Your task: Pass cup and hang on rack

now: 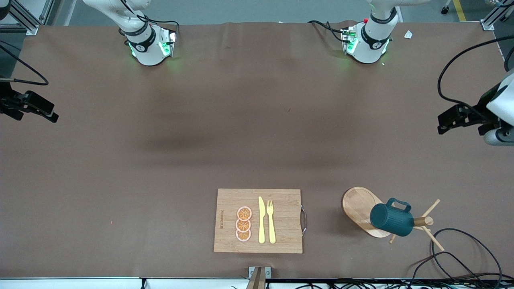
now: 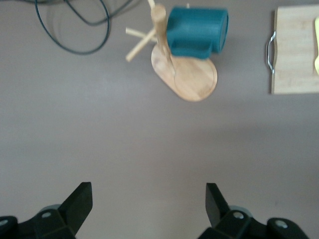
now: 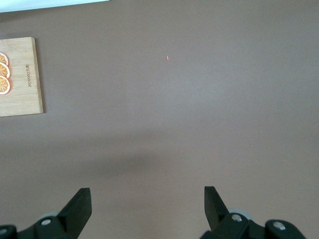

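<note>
Right gripper (image 3: 147,211): fingers spread, empty, over bare table at right arm's end; arm waits.
Cutting board (image 1: 259,220): fruit slices, knife, fork on it.
Rack (image 1: 363,210): nearer the front camera than both arm bases.
Cup (image 1: 391,219): on a rack peg, handle up.
Left gripper (image 2: 148,206): fingers spread, empty, over table at left arm's end.
Step, judged: hang done; keep grippers clear of pegs.
Left wrist view alone shows post + base w/ cup from above; front view alone shows both arms.

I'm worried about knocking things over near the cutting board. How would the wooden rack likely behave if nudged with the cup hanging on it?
The rack looks light: thin pegs, one post, flat oval base. The cup hangs out to one side of the post, so the rack would probably tip toward it if nudged. On the smooth table it may slide first.
</note>
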